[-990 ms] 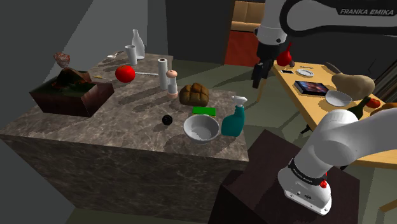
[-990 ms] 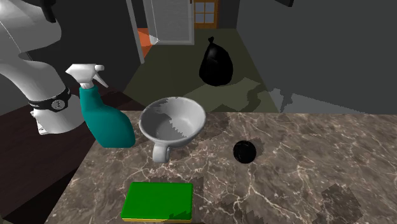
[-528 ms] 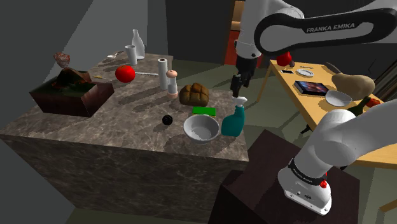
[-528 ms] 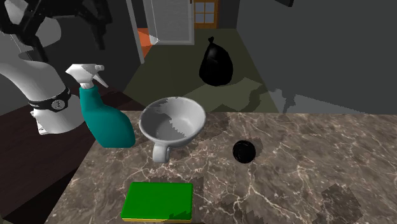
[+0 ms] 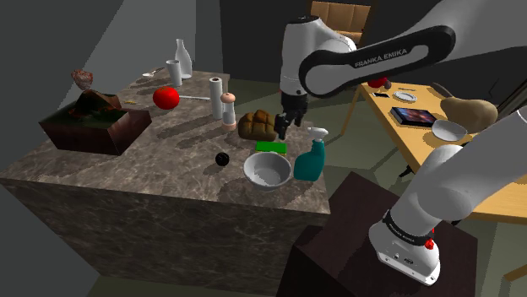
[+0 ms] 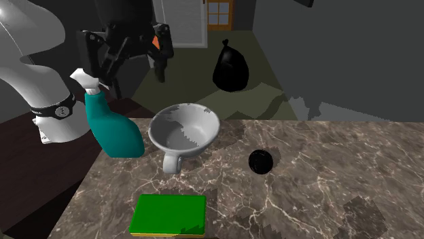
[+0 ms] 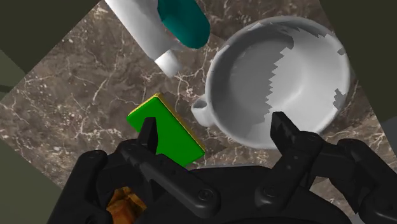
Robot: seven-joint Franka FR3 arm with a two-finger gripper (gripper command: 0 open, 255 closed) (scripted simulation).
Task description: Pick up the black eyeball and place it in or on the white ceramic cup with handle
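Gripper status: the two black fingers stand well apart with nothing between them, so the hand is spread and empty. Over the last second the arm has swung from beyond the counter's edge, on the shoulder view's right, leftward and down. The gripper now hangs above the marble counter, over the green sponge, between the brown loaf and the teal spray bottle. In the second exterior view the gripper has come into the picture from the upper left and hangs above the spray bottle, nearer the camera than the cup. The wrist camera looks down past the gripper onto the sponge, the bottle and the white cup, whose handle points toward the sponge. The cup holds nothing. The black eyeball has not moved: it rests on the counter near the cup but apart from it, on the cup's shoulder-view left. In the second exterior view the eyeball lies to the cup's right, and the sponge lies nearer the camera. Assessment: the approach is under way and no grasp has been made. The hand has reached the work area but is not yet above the target. It probably needs to travel further toward the shoulder view's left, past the cup, before descending. The bottle and the cup rim stand close to that path and call for clearance.
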